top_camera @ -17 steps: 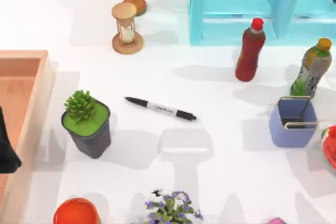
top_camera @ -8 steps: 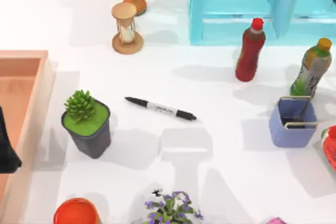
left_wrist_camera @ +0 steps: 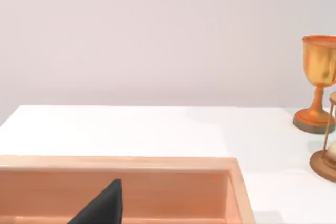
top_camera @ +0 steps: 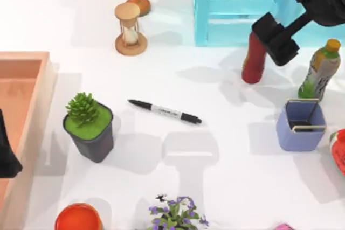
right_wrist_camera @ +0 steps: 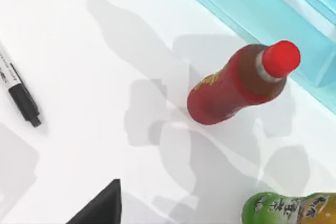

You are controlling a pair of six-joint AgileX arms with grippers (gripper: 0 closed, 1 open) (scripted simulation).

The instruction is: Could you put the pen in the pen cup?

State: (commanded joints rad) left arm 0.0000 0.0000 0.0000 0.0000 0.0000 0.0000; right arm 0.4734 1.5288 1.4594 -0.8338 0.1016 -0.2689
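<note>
The pen [top_camera: 164, 111] is slim and black with a white-grey middle band, and it lies flat near the middle of the table. Its black end also shows in the right wrist view [right_wrist_camera: 20, 97]. The pen cup [top_camera: 301, 125], a small square periwinkle-blue cup with a wire frame at its rim, stands upright at the right, far from the pen. My right gripper [top_camera: 275, 40] hangs high at the back right, above the red-capped bottle [top_camera: 253, 63] and well away from the pen. My left gripper [top_camera: 6, 154] stays parked at the left edge over the wooden tray.
A wooden tray [top_camera: 38, 106] lines the left side. A dark grey plant pot [top_camera: 90, 127] stands left of the pen. At the back are an hourglass [top_camera: 130, 28] and a blue rack [top_camera: 237, 4]. A green bottle [top_camera: 319, 71] stands behind the cup, and an orange-red cup [top_camera: 78, 218] and purple flowers [top_camera: 175, 214] stand at the front.
My right arm has come into the top view at the back right and now covers the top of the red-capped bottle. The pen, the cup and the left arm have not moved.
</note>
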